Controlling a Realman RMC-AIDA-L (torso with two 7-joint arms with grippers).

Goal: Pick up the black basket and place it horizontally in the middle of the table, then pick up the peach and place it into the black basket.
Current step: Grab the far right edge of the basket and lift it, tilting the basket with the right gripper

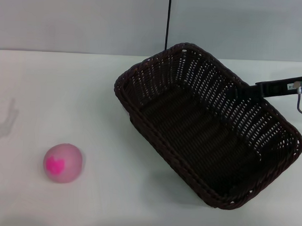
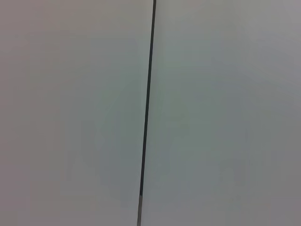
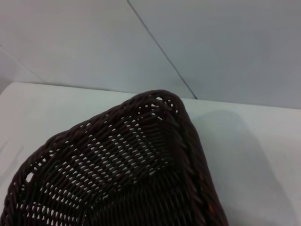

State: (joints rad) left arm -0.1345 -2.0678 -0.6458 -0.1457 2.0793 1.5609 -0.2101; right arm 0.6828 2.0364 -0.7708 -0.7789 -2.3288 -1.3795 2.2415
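On the table [image 1: 92, 91], black basket [image 1: 205, 125] holds nothing.

- The black basket [image 1: 210, 127]: a large rectangular wicker piece, dark brown-black, with open-weave sides and a braided rim. It lies diagonally right of centre on the surface [image 1: 113, 191], open side up and empty, one corner toward the back wall and the opposite corner toward the near right edge.
- The peach [image 1: 63, 162]: a small pale pink ball with a bright magenta blotch facing up. It rests on the surface at the near left, well apart from the basket.
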